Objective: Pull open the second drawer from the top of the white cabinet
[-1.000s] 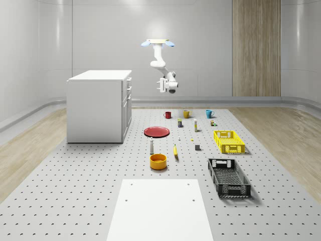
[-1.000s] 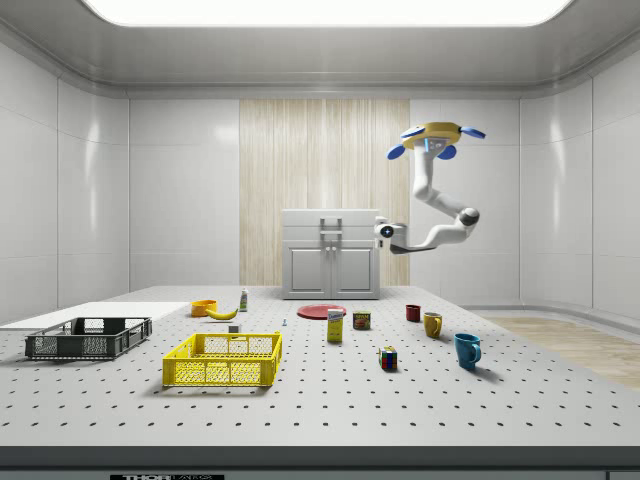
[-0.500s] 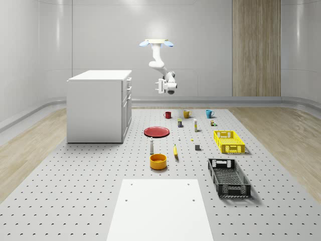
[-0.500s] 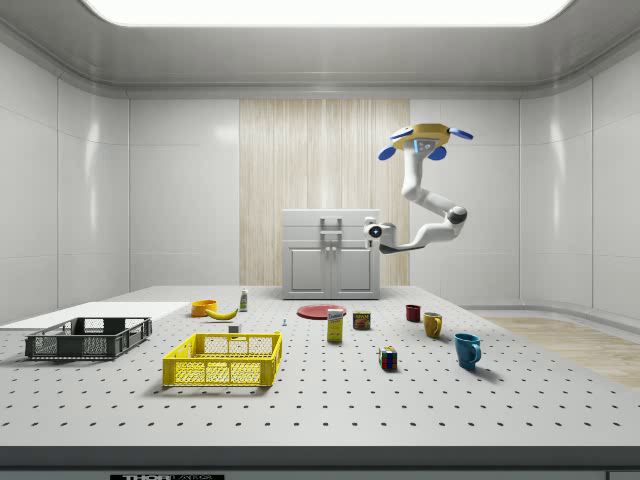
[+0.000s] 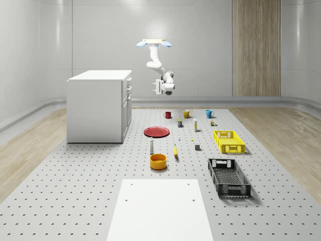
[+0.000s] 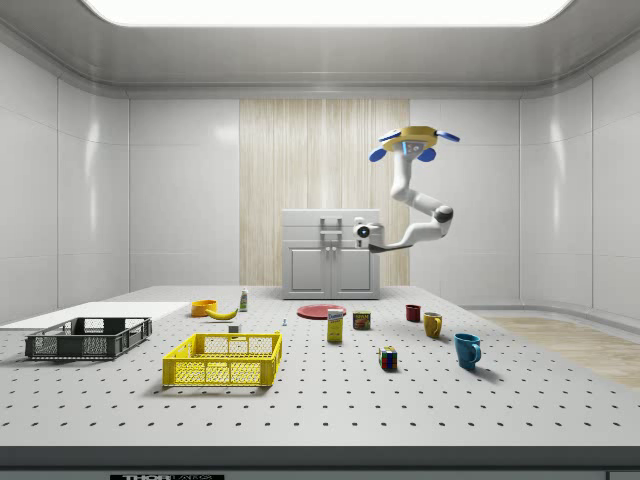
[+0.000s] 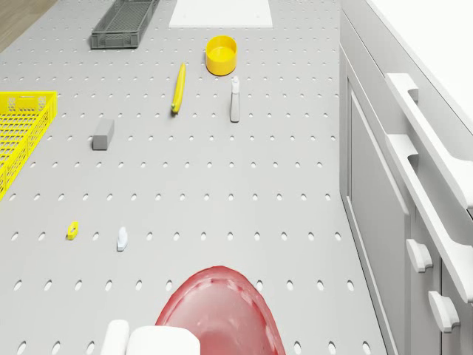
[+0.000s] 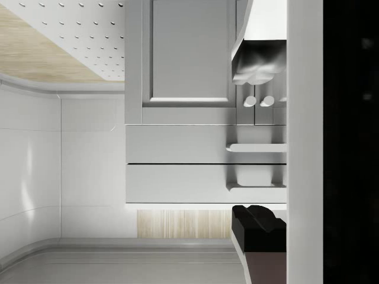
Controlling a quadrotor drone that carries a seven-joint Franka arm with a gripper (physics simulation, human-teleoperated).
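The white cabinet stands on the pegboard table's left in the whole-scene view, drawers facing right. Its second drawer has a bar handle under the top drawer's handle. In the wrist view the second drawer front lies straight ahead. My drone hovers in front of the cabinet, above the table. The arm hangs down, and my gripper is level with the drawers, a short way off the front. It is open, with nothing between the white finger and the black pad.
A red plate lies on the table below the arm. Mugs, a small bottle, a banana, an orange bowl, a yellow crate and a black crate sit further right and forward. A white mat is in front.
The drone, arm and gripper have shifted steadily toward the cabinet front, leftward in both the whole-scene and side views. The cabinet and table objects have not moved.
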